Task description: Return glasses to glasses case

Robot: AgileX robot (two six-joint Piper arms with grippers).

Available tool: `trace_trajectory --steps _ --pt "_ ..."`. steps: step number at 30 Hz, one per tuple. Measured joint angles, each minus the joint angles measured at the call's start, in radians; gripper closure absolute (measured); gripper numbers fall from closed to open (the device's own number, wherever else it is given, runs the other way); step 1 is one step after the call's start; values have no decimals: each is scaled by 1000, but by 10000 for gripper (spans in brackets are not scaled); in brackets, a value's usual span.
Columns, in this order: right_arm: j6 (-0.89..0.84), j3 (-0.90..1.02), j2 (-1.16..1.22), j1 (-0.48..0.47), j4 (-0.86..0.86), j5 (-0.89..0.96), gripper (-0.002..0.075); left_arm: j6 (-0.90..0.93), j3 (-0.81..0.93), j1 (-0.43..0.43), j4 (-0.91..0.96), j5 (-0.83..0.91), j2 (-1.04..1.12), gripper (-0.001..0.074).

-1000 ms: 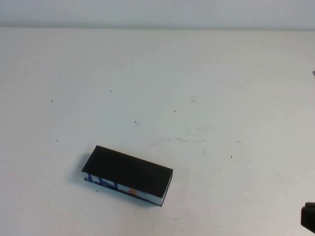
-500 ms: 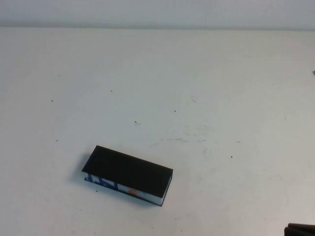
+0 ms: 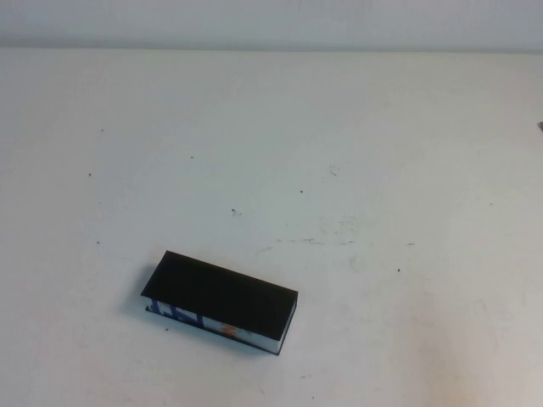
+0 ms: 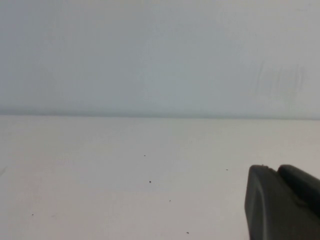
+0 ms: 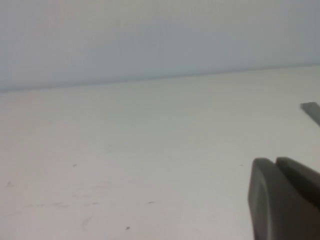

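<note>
My left gripper [image 4: 282,202] and right gripper [image 5: 285,197] show only in their wrist views, well apart from the glasses case [image 3: 222,302]; both are shut and empty. The case lies closed; no glasses are visible, so I risk declaring done unverified.

White speckled table [image 3: 356,153] — pale, plain wall [image 3: 271,21] behind.

The glasses case [image 3: 222,301], lying at seven o'clock on the table [image 3: 356,153], has its flap lid down, hiding its inside. The left gripper [image 4: 282,202] and right gripper [image 5: 285,197] are each cut off at the five o'clock corner of their own wrist views, showing only dark finger parts.
</note>
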Motion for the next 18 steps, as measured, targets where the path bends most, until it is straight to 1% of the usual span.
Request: trace_trajectory --steps 2,5,8,15,18 --pt "0 53 -54 -55 10 -21 740 0 0 0 0 0 0 734" --pt "0 115 -125 -86 16 -28 740 0 0 0 0 0 0 734" --pt "0 128 -172 -94 19 14 740 0 0 0 0 0 0 734" --pt "0 130 -183 -94 0 246 740 0 0 0 0 -2 0 734" --pt "0 130 -183 -94 -3 259 740 0 0 0 -2 -6 0 734"
